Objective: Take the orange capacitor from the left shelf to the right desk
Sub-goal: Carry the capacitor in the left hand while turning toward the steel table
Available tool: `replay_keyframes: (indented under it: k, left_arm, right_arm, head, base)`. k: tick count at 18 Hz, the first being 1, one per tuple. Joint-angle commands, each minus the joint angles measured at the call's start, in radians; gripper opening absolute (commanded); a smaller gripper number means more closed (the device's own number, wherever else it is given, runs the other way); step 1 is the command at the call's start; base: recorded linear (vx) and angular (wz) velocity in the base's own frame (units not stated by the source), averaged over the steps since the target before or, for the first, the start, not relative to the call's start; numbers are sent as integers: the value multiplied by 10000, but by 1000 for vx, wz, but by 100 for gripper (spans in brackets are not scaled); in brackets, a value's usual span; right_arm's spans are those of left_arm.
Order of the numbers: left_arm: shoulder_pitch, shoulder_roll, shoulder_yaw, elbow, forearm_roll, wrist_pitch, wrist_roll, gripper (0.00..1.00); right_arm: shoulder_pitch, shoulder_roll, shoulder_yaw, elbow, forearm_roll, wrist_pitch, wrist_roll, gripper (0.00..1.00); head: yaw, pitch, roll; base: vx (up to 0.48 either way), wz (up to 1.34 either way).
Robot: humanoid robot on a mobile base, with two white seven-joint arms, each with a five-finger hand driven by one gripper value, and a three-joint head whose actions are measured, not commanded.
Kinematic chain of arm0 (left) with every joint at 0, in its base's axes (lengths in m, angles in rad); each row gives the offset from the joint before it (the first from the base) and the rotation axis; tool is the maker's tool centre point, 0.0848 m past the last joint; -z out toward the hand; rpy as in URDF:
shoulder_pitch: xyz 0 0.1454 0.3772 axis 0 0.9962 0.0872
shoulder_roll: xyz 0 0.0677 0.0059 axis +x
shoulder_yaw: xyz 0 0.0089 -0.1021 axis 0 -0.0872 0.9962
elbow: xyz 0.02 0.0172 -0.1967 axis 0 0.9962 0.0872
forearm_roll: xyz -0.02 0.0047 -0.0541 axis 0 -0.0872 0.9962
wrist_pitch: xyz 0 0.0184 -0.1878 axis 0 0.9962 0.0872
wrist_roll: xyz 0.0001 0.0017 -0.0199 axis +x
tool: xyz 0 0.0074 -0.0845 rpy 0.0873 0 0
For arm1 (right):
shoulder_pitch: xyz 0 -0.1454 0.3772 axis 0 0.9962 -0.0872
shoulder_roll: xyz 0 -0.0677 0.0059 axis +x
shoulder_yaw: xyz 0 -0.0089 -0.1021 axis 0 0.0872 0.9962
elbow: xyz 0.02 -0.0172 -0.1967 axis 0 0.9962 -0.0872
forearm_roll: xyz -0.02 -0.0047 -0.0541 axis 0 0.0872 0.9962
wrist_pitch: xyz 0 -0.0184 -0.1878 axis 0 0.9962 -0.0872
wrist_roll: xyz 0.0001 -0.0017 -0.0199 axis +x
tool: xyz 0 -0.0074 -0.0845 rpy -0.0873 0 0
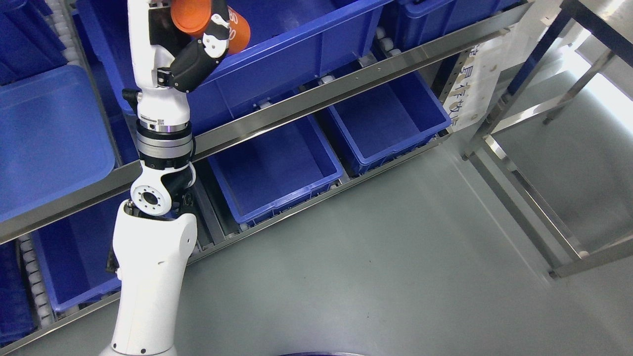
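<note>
Since the smooth orange cylindrical capacitor (207, 22) is already grasped by the black-and-white fingers (217, 37) of the left hand (198, 49), above the large blue plastic bin (306, 44) on the shelf, it must be carried rightwards. Its long axis is seen slanting down to the right, and the counter is judged to lie beyond the steel frame (524, 198).

Evenly and brightly lit throughout, with cool white balance. Strongest light at the upper right, blowing out the floor (606, 86) beyond the steel frame (524, 198) to near white. Long specular streaks along the shelf rail (316, 99); soft sheen on the white arm (151, 277). Shadows faint and diffuse, deepest inside the lower blue bins (277, 168). Focus acceptable overall, mildly soft toward corners. Slight noise on the grey floor. Printed label (467, 84) blurred, unreadable.
</note>
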Motion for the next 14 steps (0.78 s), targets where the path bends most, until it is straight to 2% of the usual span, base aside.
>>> replay_keyframes:
  k: [1, 7, 12, 14]
  left_arm:
    - [50, 174, -1996, -226, 0, -303, -40, 1]
    - [279, 174, -3272, -226, 0, -812, -55, 1]
    - [1015, 174, -3442, -226, 0, -843, -131, 1]
    - [1047, 174, -3868, -195, 0, -843, -178, 1]
  right_arm:
    - [191, -174, -122, -176, 32, -40, 5, 100]
    - [191, -174, -122, -176, 32, -55, 5, 100]
    - [191, -174, -122, -176, 32, -55, 5, 100]
    - [191, -174, -122, -176, 32, -40, 5, 100]
  head:
    - [0, 0, 0]
    - [0, 0, 0]
    - [0, 0, 0]
    - [0, 0, 0]
  base:
    - [3, -265]
    - [17, -518]
    - [51, -456]
    - [65, -414]
